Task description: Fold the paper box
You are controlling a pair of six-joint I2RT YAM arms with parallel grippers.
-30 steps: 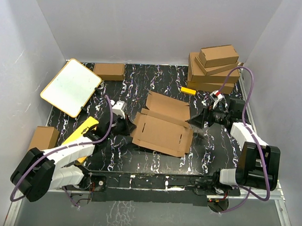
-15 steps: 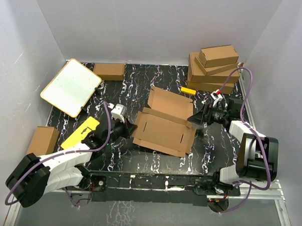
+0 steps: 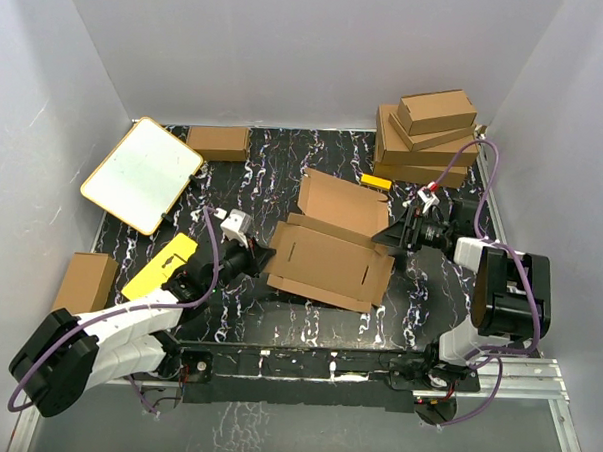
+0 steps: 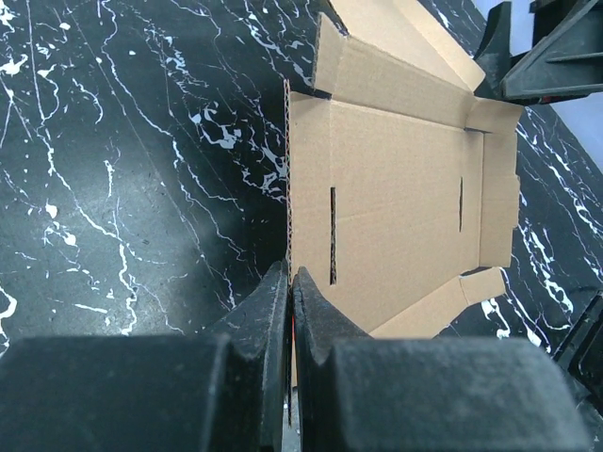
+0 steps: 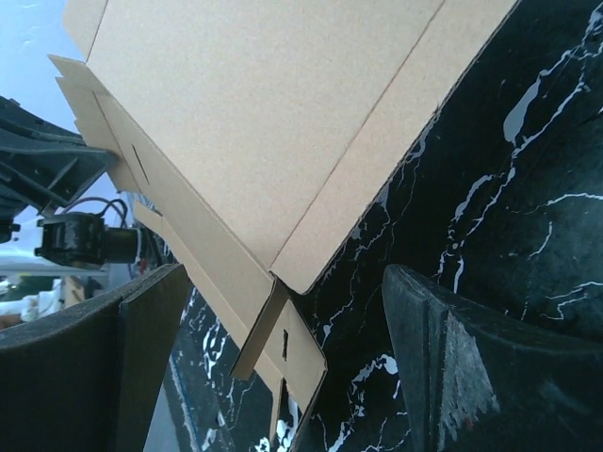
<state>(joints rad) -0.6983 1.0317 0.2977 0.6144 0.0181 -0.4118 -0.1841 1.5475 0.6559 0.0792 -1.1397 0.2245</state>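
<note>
centre: partly folded brown cardboard box sheet (image 3: 328, 252), left side held up over the middle of the black marbled table (image 3: 307, 321)
its left edge: left claw (image 3: 263, 260), pinched right onto it
its right edge: right claw (image 3: 391, 240), fingers spread either side of a corner
back right: stack of brown cardboard mailer boxes (image 3: 425, 141), small yellow block (image 3: 375, 180) just in front
back left: white board with orange rim (image 3: 142, 174), small brown cardboard box (image 3: 218, 141) to its right
near left: yellow flat card (image 3: 160, 265) under the left arm, second brown cardboard box (image 3: 86, 280) left of that
</note>
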